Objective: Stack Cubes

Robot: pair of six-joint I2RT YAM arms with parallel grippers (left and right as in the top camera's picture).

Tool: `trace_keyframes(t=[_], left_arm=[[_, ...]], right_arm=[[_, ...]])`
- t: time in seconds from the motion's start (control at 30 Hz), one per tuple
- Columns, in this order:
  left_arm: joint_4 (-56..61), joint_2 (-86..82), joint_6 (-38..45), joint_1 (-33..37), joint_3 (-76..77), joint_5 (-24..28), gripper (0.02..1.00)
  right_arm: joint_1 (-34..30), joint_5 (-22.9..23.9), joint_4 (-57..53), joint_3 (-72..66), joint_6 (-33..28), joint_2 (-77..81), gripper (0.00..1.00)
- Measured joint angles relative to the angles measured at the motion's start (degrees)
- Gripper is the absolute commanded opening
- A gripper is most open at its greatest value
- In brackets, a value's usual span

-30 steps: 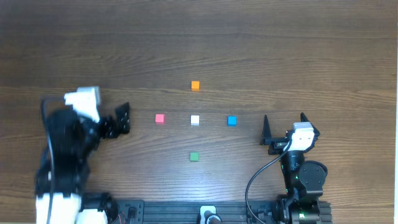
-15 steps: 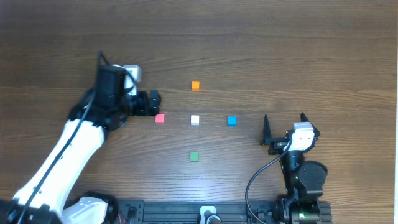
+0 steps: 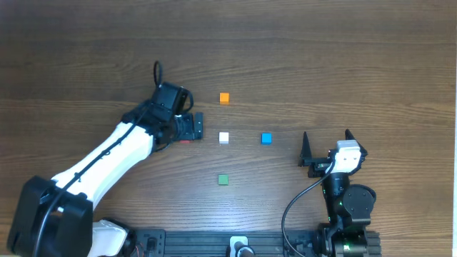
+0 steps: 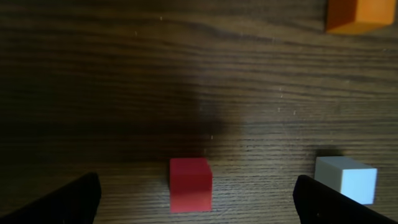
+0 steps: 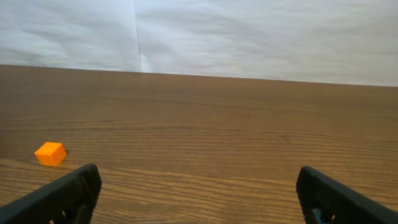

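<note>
The left hand [image 3: 194, 129] has swung in from the far left edge of the wooden counter [image 3: 321, 57]. It now hangs over the small pink-red plastic cube [image 4: 190, 184], which lies between its spread fingers. From above, the hand hides most of that cube.

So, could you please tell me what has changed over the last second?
The left end effector swept from the left of the table towards its middle and now hangs open over the pink cube; nothing has been gripped. The right end effector, open, and the white cube, blue cube, orange cube and green cube stayed put.
</note>
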Motion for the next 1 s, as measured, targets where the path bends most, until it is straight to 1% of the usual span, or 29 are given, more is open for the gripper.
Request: trace_keyframes(t=[0.3, 0.5, 0.57, 0.9, 1.0], left_arm=[[-0.07, 3.91, -4.04, -3.06, 0.02, -2.38, 0.996], [-0.09, 5.16, -5.95, -3.8, 0.02, -4.0, 0.954], [-0.04, 5.33, -6.32, -3.8, 0.02, -4.5, 0.936], [0.04, 6.8, -6.54, -3.8, 0.11, -5.33, 0.921], [0.04, 7.26, -6.56, -3.8, 0.11, -5.33, 0.886]], right_arm=[[0.0, 0.0, 0.0, 0.0, 0.0, 0.0, 0.991], [0.0, 0.0, 0.0, 0.0, 0.02, 0.0, 0.993], [0.0, -0.02, 0.0, 0.0, 0.04, 0.0, 0.993], [0.0, 0.0, 0.0, 0.0, 0.02, 0.0, 0.993], [0.0, -0.02, 0.0, 0.0, 0.02, 0.0, 0.993]])
